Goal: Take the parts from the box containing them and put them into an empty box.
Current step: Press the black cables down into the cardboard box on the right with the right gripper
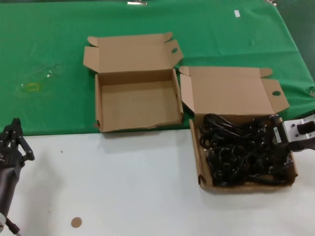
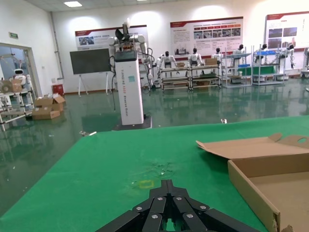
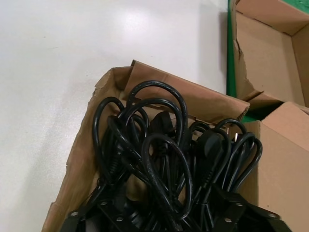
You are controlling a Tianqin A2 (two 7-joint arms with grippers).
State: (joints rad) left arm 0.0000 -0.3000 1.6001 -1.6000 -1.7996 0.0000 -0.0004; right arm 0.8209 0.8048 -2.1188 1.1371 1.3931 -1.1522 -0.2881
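Nearest, the left gripper (image 1: pixel 12 135) idles raised above the white surface (image 1: pixel 123 187), fingers closed on nothing. The right gripper (image 1: pixel 281 140) sits down among the cables (image 1: pixel 236 152) in the full box (image 1: pixel 201 169); I cannot tell its fingers' state. Beyond, the empty box (image 1: pixel 98 110) holds nothing, so judging by this, all transfers remain.

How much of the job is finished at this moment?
Nothing is moved yet: the empty box holds no cable. The right tool is down among the power cables in the full box, with none lifted. The left tool waits near the table's left edge. All cables remain.
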